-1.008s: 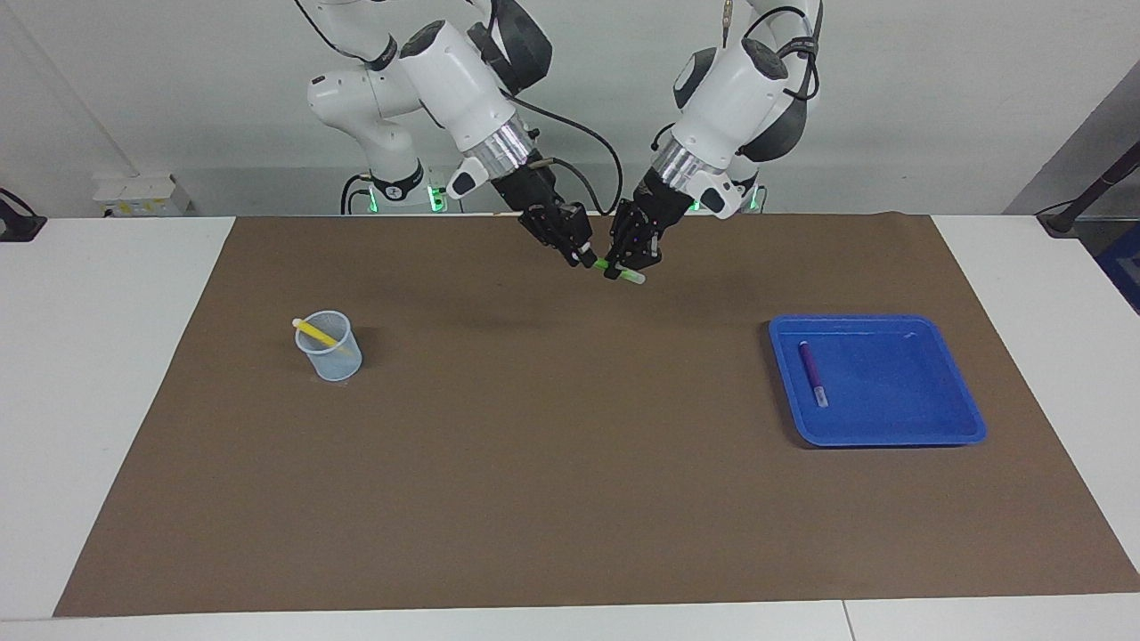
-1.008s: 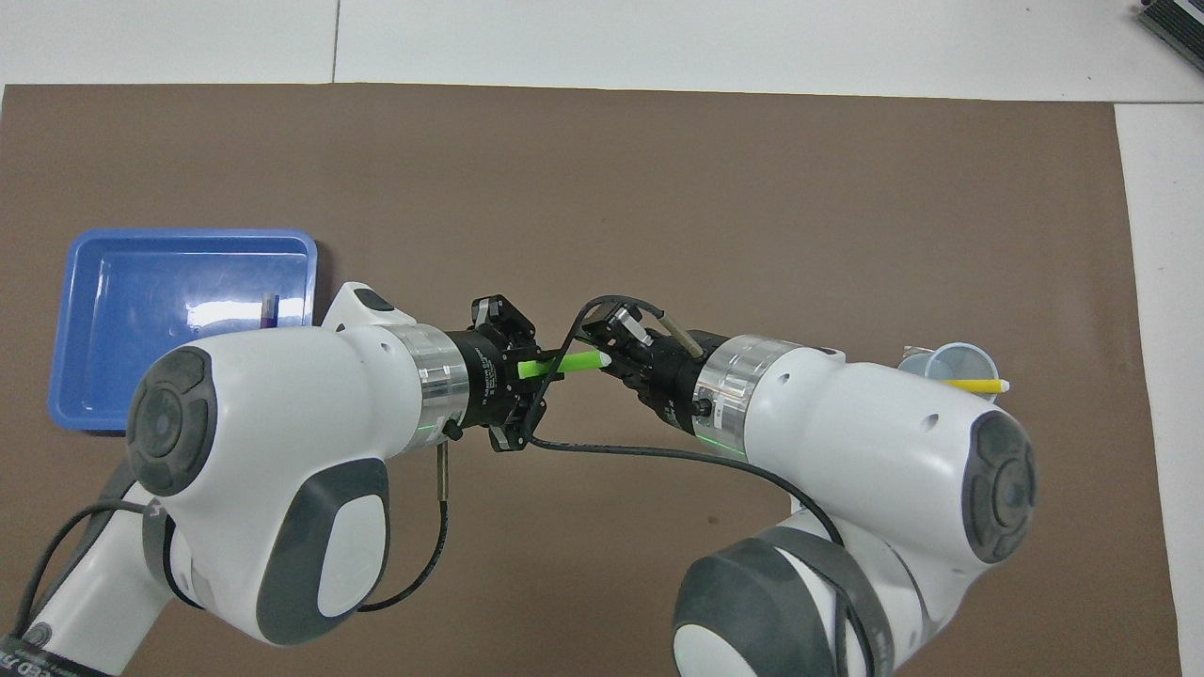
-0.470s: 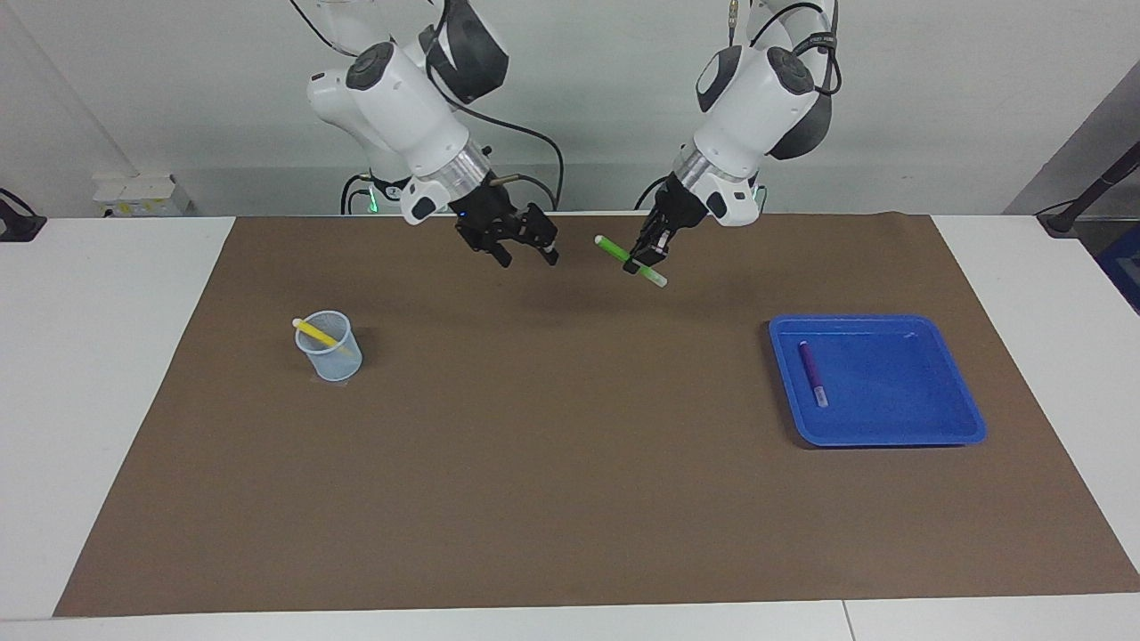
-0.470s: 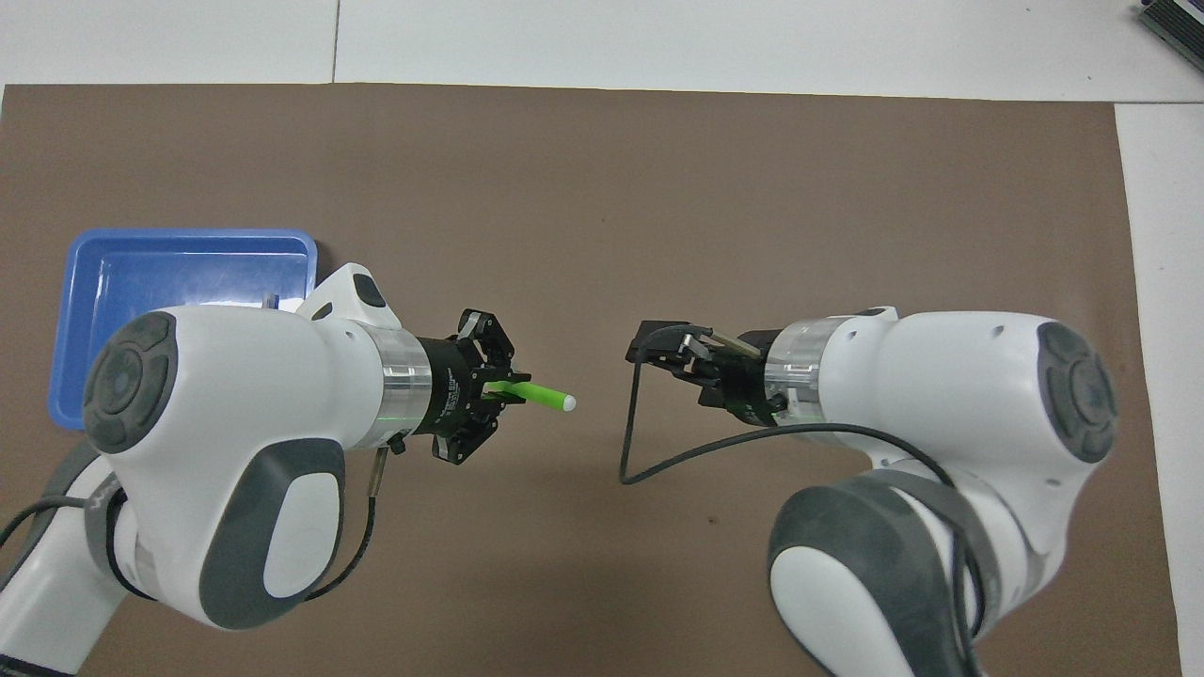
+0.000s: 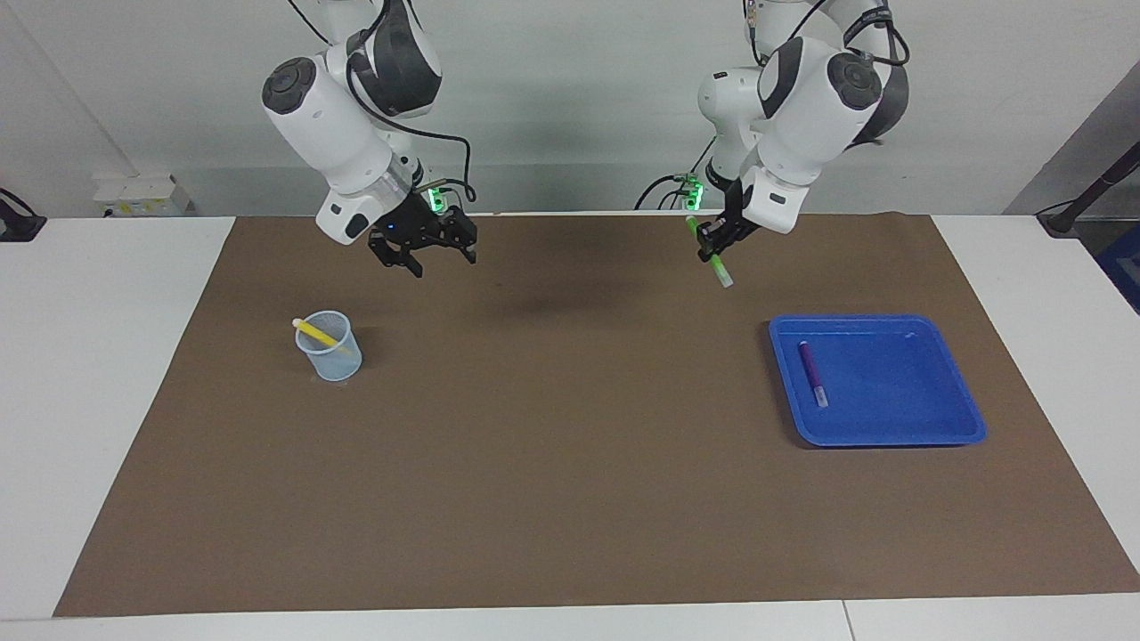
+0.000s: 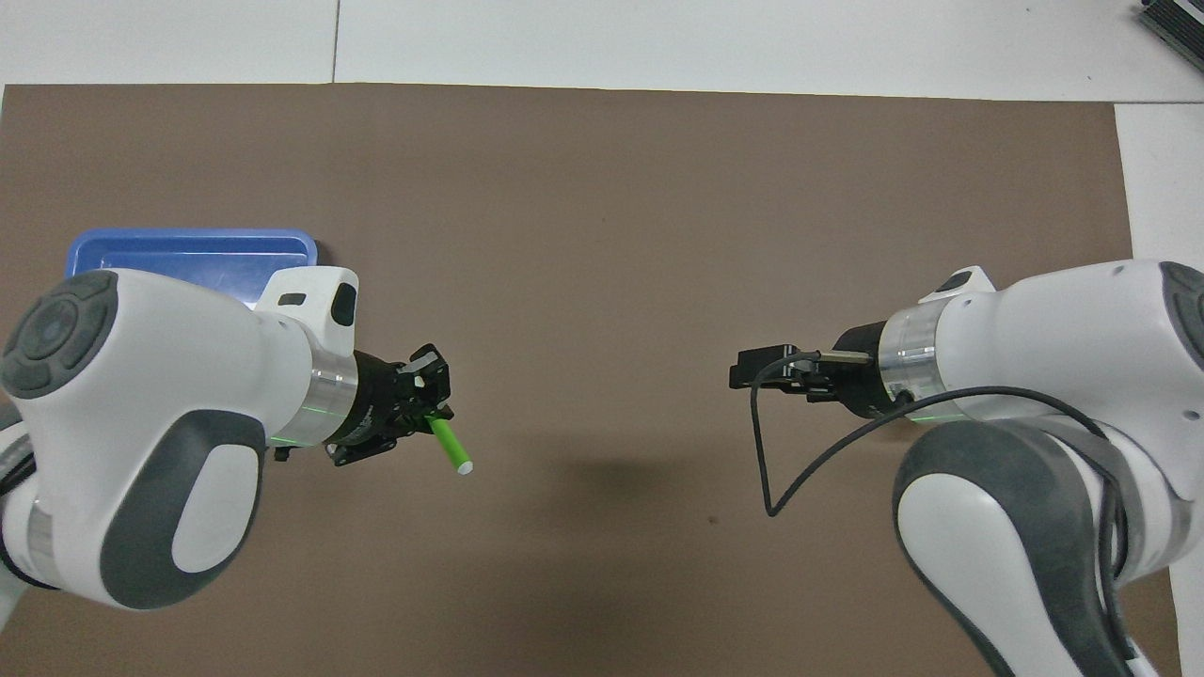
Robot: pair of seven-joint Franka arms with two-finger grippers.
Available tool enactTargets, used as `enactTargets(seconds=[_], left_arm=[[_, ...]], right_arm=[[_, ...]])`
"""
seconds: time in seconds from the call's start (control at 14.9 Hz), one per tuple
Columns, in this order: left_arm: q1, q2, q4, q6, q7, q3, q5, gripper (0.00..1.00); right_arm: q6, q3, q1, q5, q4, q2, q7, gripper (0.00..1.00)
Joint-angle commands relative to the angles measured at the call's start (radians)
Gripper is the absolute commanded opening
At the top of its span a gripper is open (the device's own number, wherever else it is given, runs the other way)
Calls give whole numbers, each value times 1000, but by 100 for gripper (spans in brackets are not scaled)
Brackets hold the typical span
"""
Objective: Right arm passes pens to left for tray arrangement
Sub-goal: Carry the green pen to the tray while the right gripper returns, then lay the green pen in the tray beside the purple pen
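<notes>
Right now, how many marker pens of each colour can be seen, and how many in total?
Slim green marker pen, in the left gripper: 1
Slim purple marker pen, in the shallow blue plastic tray: 1
Slim yellow marker pen, in the small clear cup: 1
Total: 3

The light is bright and even, coming from above. A soft dark shadow lies on the brown mat [image 5: 552,303] between the two arms. White glare shines on the blue tray [image 5: 877,438]. Both views are sharp, with no clear bending at the edges.
</notes>
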State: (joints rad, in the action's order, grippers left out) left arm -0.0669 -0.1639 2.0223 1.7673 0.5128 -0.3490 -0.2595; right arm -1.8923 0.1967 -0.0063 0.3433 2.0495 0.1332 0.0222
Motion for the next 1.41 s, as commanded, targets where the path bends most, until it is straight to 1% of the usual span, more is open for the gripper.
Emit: enactTargets(seconds=[0.0,0.13,0.27,0.4,0.47,0.6,0.74,0.81,0.87,0.94,1.01,1.07,1.14,1.28,1.34], left_arm=[[-65,-13,-10,-52,-233,-4,106,0],[-111,-13,-10,-60,-391,-2,178,0],[-172,-13,-10,-60,-526,-2,209,0],[-221,-9,-8,-48,-603,-2,218,0],[-253,-2,-8,-39,-641,-2,229,0],[-306,9,-1,3,-681,-2,250,0],[-350,49,1,53,-714,-2,255,0],[-362,70,3,85,-717,-2,285,0],[-370,93,3,116,-718,-2,308,0],[-373,115,3,148,-718,-2,315,0],[-389,135,3,180,-717,-2,318,0],[-396,153,3,204,-717,-2,331,0],[-396,173,4,236,-715,-2,348,0],[-399,204,6,271,-715,-2,359,0],[-399,219,6,299,-712,-2,364,0]], right_arm=[[50,12,-96,-72,18,26,287,100],[50,12,-142,-125,31,32,476,100],[41,12,-150,-194,41,34,621,100],[24,12,-150,-274,52,34,785,100],[9,12,-153,-299,73,34,873,100],[-63,13,-204,-342,125,33,1098,100],[-169,13,-251,-366,175,29,1314,100],[-197,13,-270,-369,188,25,1375,100],[-202,13,-277,-371,195,22,1394,99],[-203,13,-282,-371,199,20,1400,94],[-203,13,-287,-372,201,20,1406,84],[-205,13,-294,-374,201,16,1411,76],[-214,13,-302,-374,202,10,1414,70],[-228,13,-322,-374,202,-6,1446,68],[-247,13,-331,-374,202,-15,1472,66]])
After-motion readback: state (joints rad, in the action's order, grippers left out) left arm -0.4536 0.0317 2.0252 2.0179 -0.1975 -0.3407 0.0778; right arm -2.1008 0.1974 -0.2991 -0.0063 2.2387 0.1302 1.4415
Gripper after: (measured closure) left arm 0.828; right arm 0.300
